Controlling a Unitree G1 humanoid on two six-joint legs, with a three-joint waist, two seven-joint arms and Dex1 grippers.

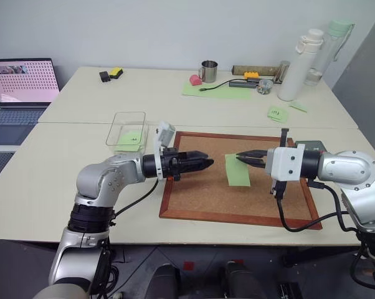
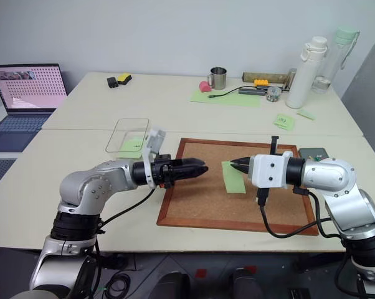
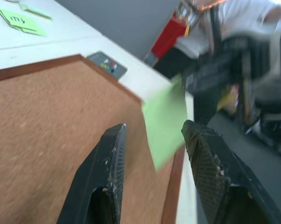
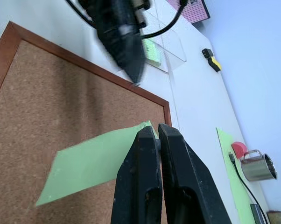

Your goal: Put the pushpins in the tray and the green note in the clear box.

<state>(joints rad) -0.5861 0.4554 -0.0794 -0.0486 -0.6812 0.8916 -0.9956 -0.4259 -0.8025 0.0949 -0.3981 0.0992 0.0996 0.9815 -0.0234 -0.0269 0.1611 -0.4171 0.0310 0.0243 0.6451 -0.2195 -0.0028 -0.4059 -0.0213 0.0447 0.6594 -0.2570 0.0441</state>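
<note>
The cork board [image 1: 237,180] lies flat on the table [image 1: 56,162] with both arms held level over it, tips facing each other. The right gripper [image 1: 242,158] has its fingers pressed together on the top edge of the green note [image 1: 238,170], which hangs off the board. The left gripper [image 1: 207,163] sits just beside the note with its fingers apart and nothing between them. The clear box [image 1: 126,130] stands near the board's far left corner, with a green slip already inside, and the tray [image 2: 314,153] rests beside the board's far right corner with a few pins in it, I think. A handover looks under way; the left fingers should slide around the note's free edge and pinch before the right lets go. A spare note [image 1: 277,114] farther back has handwriting I can't quite read.
</note>
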